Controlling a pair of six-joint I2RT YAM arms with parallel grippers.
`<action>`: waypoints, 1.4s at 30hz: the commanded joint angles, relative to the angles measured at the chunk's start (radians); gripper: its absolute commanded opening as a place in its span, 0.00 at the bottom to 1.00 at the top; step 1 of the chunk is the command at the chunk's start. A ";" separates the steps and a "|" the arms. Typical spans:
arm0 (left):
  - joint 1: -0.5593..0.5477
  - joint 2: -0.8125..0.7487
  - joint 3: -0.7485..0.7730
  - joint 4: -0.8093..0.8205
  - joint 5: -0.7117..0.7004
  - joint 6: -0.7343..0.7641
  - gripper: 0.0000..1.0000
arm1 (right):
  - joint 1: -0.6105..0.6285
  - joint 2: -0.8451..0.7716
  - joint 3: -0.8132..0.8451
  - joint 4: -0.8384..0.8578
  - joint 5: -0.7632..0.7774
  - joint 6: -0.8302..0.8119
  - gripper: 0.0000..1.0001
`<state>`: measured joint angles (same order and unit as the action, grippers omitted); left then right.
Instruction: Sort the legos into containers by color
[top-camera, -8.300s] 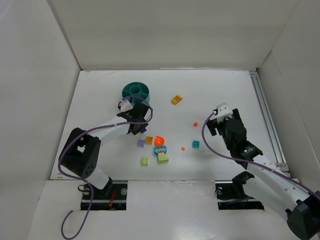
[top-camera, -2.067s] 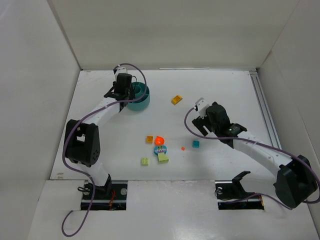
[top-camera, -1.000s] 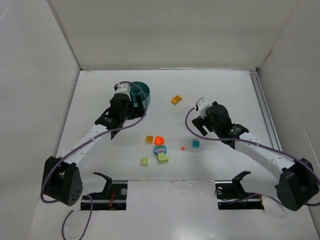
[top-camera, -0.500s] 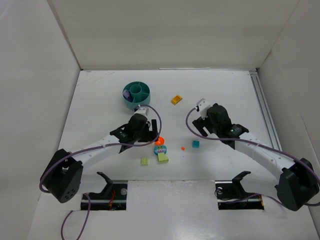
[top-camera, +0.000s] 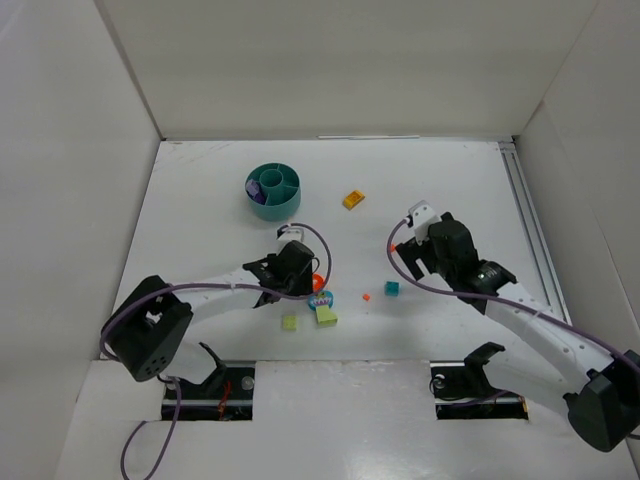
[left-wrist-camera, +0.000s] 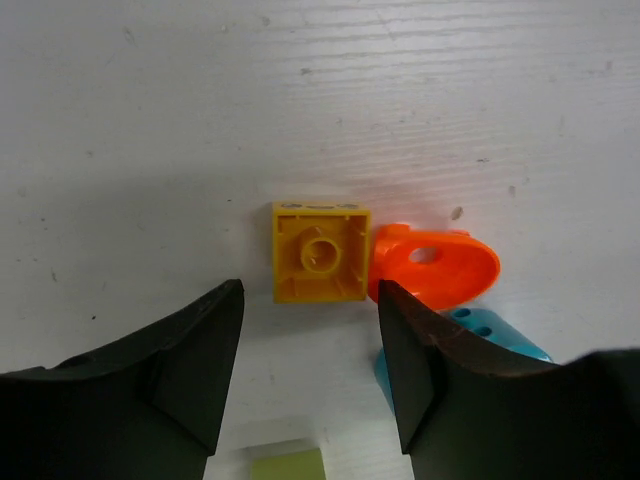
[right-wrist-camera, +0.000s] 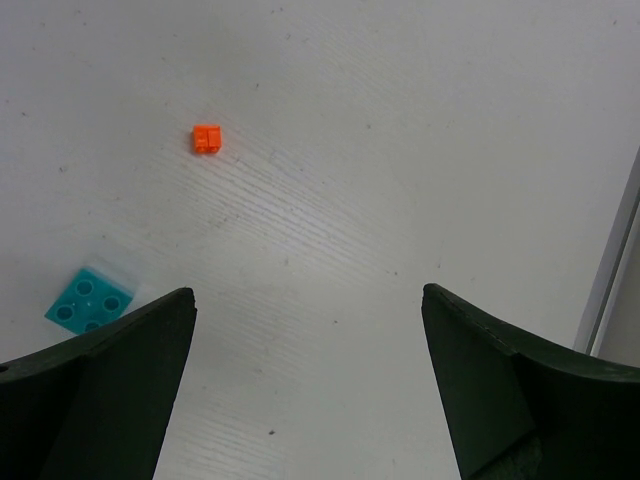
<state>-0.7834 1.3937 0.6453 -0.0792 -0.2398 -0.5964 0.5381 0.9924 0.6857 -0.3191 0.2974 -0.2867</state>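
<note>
The teal bowl (top-camera: 273, 190) stands at the back left with a purple lego (top-camera: 258, 187) in one section. My left gripper (top-camera: 300, 274) is open and hovers low over a yellow-orange brick (left-wrist-camera: 320, 252) lying just beyond its fingertips (left-wrist-camera: 225, 330). An orange piece (left-wrist-camera: 435, 270) touches that brick on the right, with a teal piece (left-wrist-camera: 480, 335) beside it and a lime green brick (left-wrist-camera: 285, 465) nearer. My right gripper (top-camera: 412, 252) is open and empty above bare table, as its wrist view (right-wrist-camera: 307, 290) shows. A small orange bit (right-wrist-camera: 207, 137) and a teal brick (right-wrist-camera: 90, 300) lie to its left.
A yellow brick (top-camera: 353, 199) lies alone right of the bowl. Two lime green bricks (top-camera: 290, 323) (top-camera: 326, 316) and a tiny orange bit (top-camera: 366, 297) lie near the front. White walls enclose the table; a rail (top-camera: 530, 230) runs along the right edge.
My left arm left the bowl, where a purple lego now lies, and swung down to the cluster of bricks. My right gripper shifted slightly right and nearer.
</note>
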 joint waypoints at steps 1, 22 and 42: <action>-0.004 0.022 0.034 -0.036 -0.093 -0.031 0.52 | 0.010 -0.041 -0.017 -0.011 0.031 0.024 0.99; -0.013 0.012 0.074 -0.044 -0.122 -0.031 0.26 | 0.010 -0.029 -0.017 -0.011 0.031 0.024 0.98; 0.151 -0.078 0.313 -0.034 -0.297 0.064 0.24 | 0.010 -0.001 0.008 0.029 0.013 0.003 0.98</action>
<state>-0.6777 1.3060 0.8539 -0.1642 -0.4564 -0.5789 0.5381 0.9871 0.6701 -0.3302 0.3141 -0.2817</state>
